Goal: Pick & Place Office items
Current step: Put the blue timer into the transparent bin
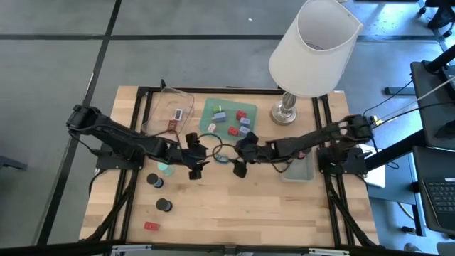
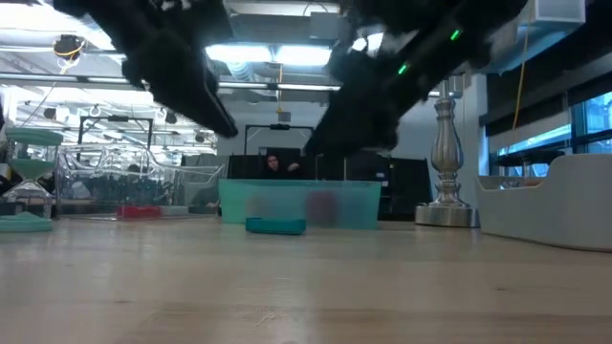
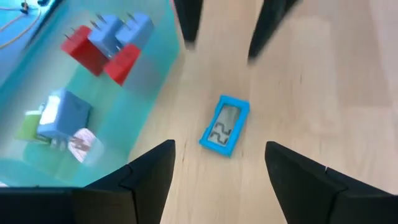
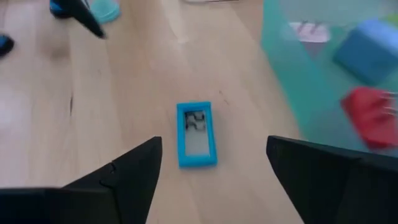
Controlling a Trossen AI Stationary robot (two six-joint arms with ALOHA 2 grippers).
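Both hands open — left hand [image 1: 201,160] and right hand [image 1: 239,159] flank the teal rectangle [image 3: 224,124] lying on the surface [image 1: 284,213]

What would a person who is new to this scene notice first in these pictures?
Probably the big white lamp at the table's far right, towering over everything. Next, the two dark arms meeting mid-table, where the left gripper and the right gripper both stand open over one small blue clock lying flat on the bare wood. Just beyond it sits the green tray, holding red and blue blocks.
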